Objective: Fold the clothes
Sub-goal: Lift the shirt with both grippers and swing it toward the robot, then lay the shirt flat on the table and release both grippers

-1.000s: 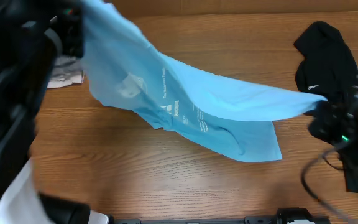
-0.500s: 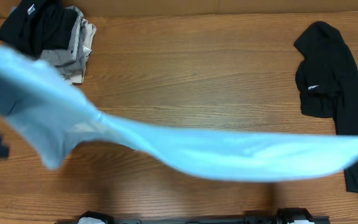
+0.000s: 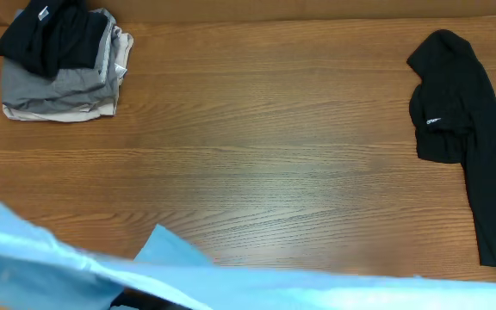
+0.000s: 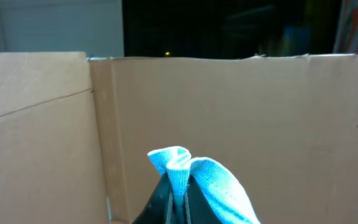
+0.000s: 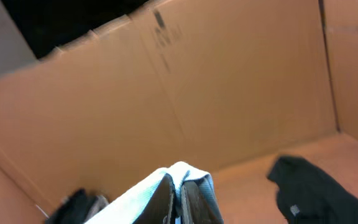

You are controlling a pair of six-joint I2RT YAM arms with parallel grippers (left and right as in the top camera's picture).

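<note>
**Overhead and wrist views.** We see the light-blue T-shirt [image 3: 24, 258] held up and stretched along the near edge of the surface [image 3: 257, 155]. The left gripper [image 4: 178, 186] is closed on one bunched edge, and the right gripper [image 5: 178, 186] is closed on another. A folded stack [image 3: 58, 77] sits at the far left, and we judge those pieces finished. The black garment [image 3: 463, 129] lies crumpled at the right, unfolded. We judge that no fold is yet made in the shirt, and that the black garment remains afterwards.

The brown wooden tabletop [image 3: 265, 146] lay open centrally; folded grey-and-black garment pile [image 3: 58, 73] occupied the far-left corner, crumpled black garment [image 3: 463, 129] the right edge, stretched light-blue T-shirt [image 3: 58, 271] spanned the near edge.
</note>
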